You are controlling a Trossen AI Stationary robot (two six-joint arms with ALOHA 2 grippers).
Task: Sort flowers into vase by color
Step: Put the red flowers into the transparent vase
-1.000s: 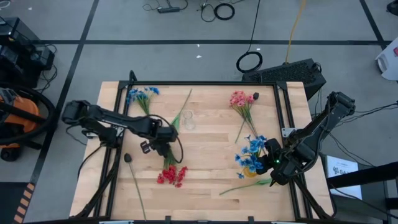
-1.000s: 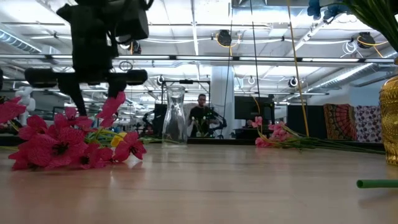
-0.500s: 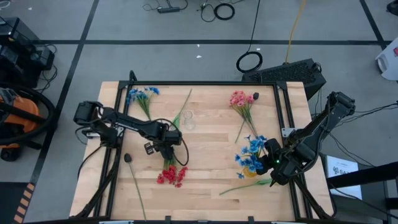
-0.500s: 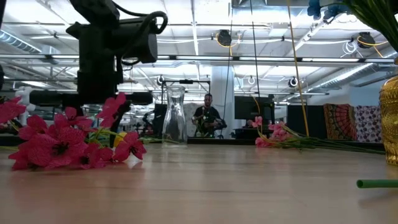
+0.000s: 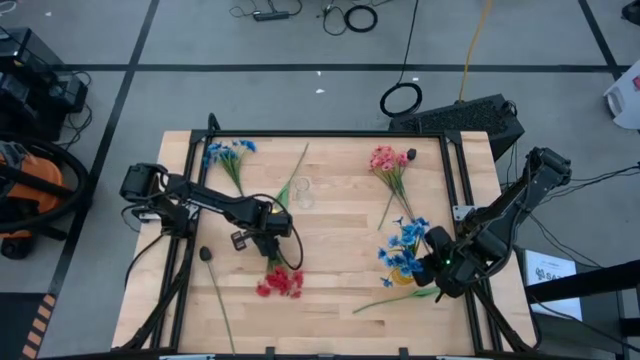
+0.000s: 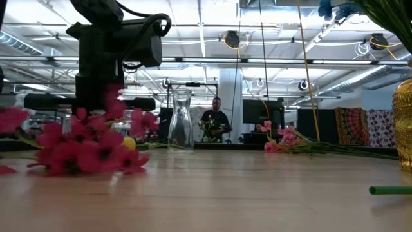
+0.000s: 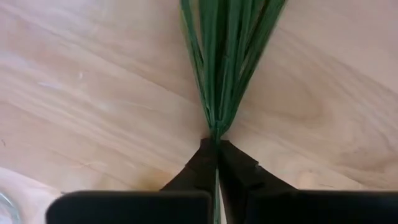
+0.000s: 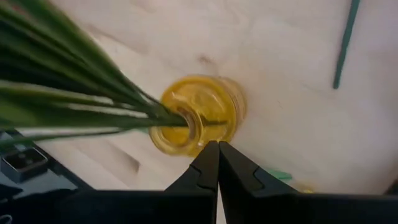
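Left gripper: closing tight on the green stems of the red artificial flower cluster, near the table's front left of centre.
Right gripper: sitting shut and empty just beside the yellow glass vase holding blue flowers.
Risk: thin stems may be slipping from the pinch when lifted; blooms could be snagging the long-stemmed dark bud nearby.
Hidden: wrist view is cutting off the blooms; clear glass vase is barely showing from above.

The desk is looking like smooth, pale wood. The yellow vase is shining like glass, lower right.
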